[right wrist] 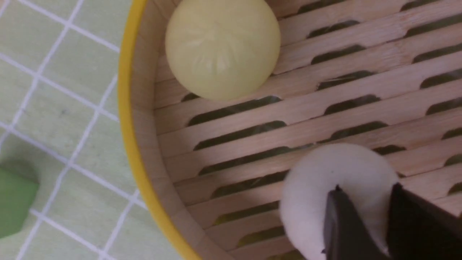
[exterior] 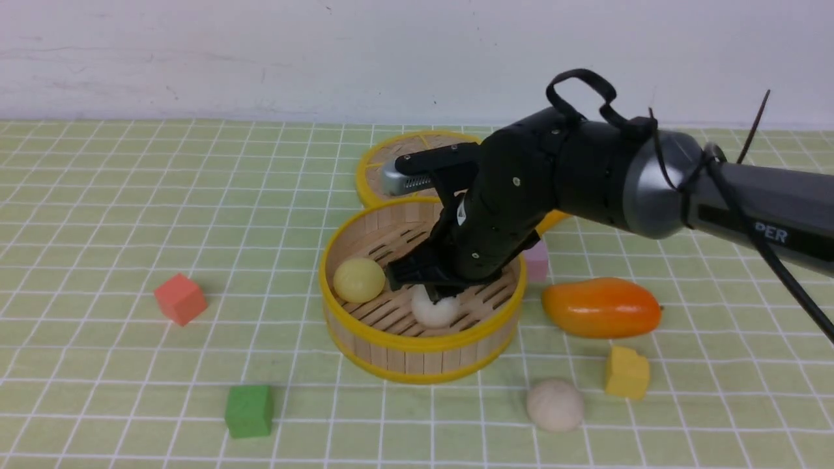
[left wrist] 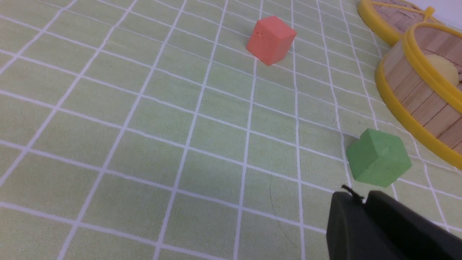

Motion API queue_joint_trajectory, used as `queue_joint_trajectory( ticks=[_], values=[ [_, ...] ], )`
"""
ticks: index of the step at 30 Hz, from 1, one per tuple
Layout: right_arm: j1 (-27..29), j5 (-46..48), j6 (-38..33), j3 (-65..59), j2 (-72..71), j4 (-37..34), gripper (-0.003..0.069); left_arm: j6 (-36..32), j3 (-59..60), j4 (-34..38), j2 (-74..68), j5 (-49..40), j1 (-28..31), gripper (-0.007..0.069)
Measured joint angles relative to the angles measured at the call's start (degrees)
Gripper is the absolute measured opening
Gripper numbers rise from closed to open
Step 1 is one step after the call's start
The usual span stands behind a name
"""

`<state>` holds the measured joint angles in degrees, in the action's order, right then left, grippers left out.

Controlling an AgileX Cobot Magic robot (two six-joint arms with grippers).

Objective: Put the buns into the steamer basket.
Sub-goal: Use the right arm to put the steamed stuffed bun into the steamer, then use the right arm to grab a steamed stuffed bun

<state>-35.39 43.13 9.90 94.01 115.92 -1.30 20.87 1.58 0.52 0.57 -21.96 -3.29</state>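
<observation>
You're working on a pale green cloth (exterior: 130, 215) ruled with a white grid, and a plain white wall (exterior: 260, 52) closes off the far side. The steamer basket (exterior: 417, 357) stands mid-cloth: round, bamboo-slat sides, yellow rims, slotted floor. A flat woven lid (exterior: 381, 156) lies just behind it on the far side.

Two buns are inside. The pale yellow bun (exterior: 359, 280), smooth with faint pleats on its crown, sits against the left wall. The off-white bun (exterior: 435, 314) rests on the near part of the floor. Your right gripper (exterior: 435, 292) hangs directly over that one with its jaws a little parted, and the bun shows through the gap. Whether the tips touch it, you can't tell.

The third bun (exterior: 555, 405), beige and rounded, lies on the cloth near and right of the basket, close to a yellow cube (exterior: 627, 372).

Your left gripper (left wrist: 362, 200) is held well above the table, out of the front view, with its fingers together and nothing in them.
</observation>
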Motion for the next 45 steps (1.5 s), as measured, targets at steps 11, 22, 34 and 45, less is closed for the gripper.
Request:
queue_joint_trajectory(
  ticks=[11,22,34,45],
  values=[
    [0.0,14.88,-0.05,-0.16,-10.35,7.55,0.0353,0.0,0.0,-0.05,0.0,0.0,0.0,0.0067],
    [0.0,10.3,-2.19,-18.39,-22.49,6.69,0.0295,0.0,0.0,-0.05,0.0,0.0,0.0,0.0074],
    [1.91,-2.06,0.64,-29.51,-21.55,6.91,0.0293,0.0,0.0,-0.09,0.0,0.0,0.0,0.0083],
    [3.37,-2.24,1.73,-29.56,-16.52,3.19,0.0293,0.0,0.0,-0.09,0.0,0.0,0.0,0.0094]
  ],
)
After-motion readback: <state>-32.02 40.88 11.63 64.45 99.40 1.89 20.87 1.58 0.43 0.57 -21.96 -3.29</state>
